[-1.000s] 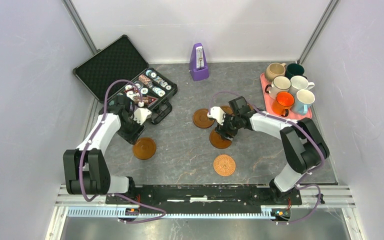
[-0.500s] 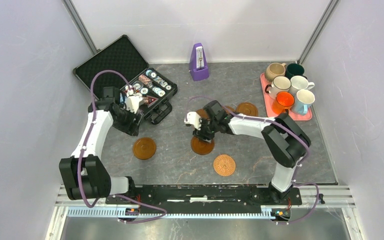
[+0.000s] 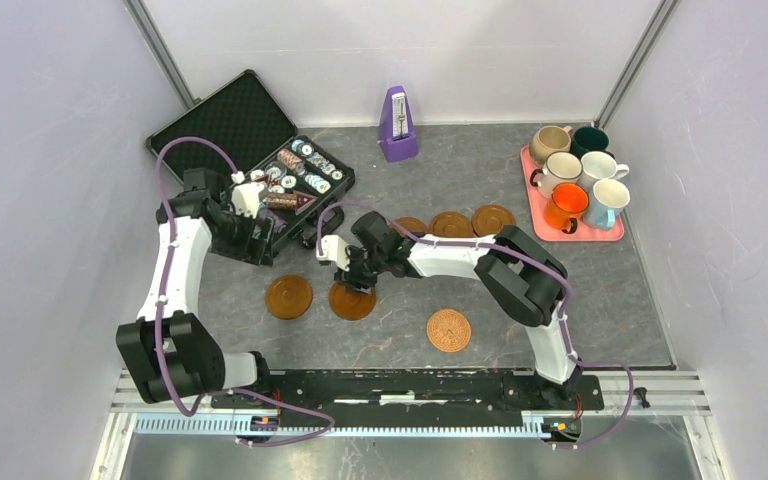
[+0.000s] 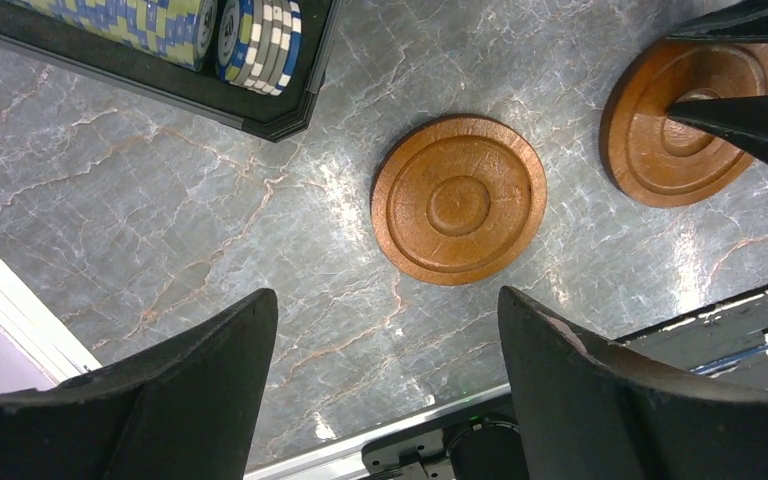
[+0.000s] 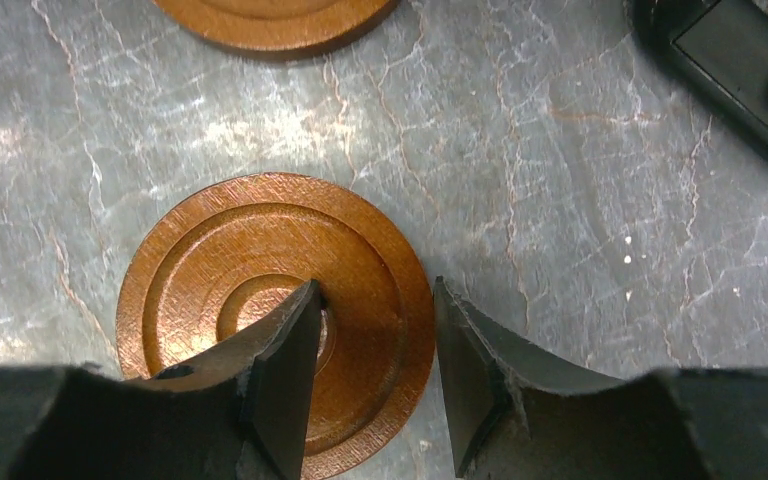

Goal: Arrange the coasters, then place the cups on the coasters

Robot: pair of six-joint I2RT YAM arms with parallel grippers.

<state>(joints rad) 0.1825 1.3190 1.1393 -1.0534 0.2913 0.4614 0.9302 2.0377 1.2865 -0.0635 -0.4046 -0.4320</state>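
Coaster [image 5: 222,262] rim clamped in right claw [image 5: 375,298]; left claw [image 4: 385,300] wide apart above table [image 4: 160,210].

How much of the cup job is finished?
Just started. Two coasters look laid out in front. The right tool grips a third coaster by its rim beside them. Left to do: three coasters at the back, then all six cups, which sit on the tray, none on a coaster.
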